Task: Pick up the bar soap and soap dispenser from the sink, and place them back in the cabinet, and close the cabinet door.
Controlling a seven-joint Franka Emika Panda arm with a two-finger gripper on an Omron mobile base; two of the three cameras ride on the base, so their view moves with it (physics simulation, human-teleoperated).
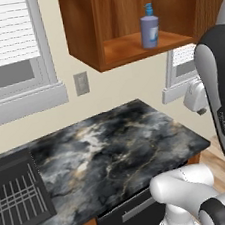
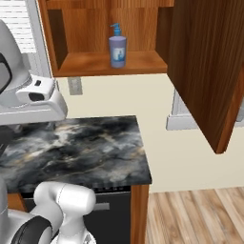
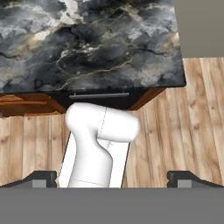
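The soap dispenser (image 1: 149, 27) (image 2: 117, 47), a blue-purple bottle with a blue pump, stands upright on the shelf of the open cabinet (image 1: 81, 28) (image 2: 86, 64). The cabinet door (image 2: 209, 62) is swung wide open to the right. The sink (image 1: 11, 170) shows its black wire-rack end at the lower left. The bar soap is out of view. My gripper (image 3: 117, 179) is open, with nothing between its fingertips (image 3: 43, 178). It hangs high over the counter's front edge, well below and apart from the shelf, and looks down at the counter and floor.
A dark marble counter (image 1: 114, 149) (image 2: 71, 147) (image 3: 87, 39) ends at the right over wood floor (image 2: 200, 214). A wall outlet (image 1: 81, 82) sits under the cabinet. Windows (image 1: 5, 48) flank it. A dark drawer front with a handle (image 3: 99, 95) lies below the counter.
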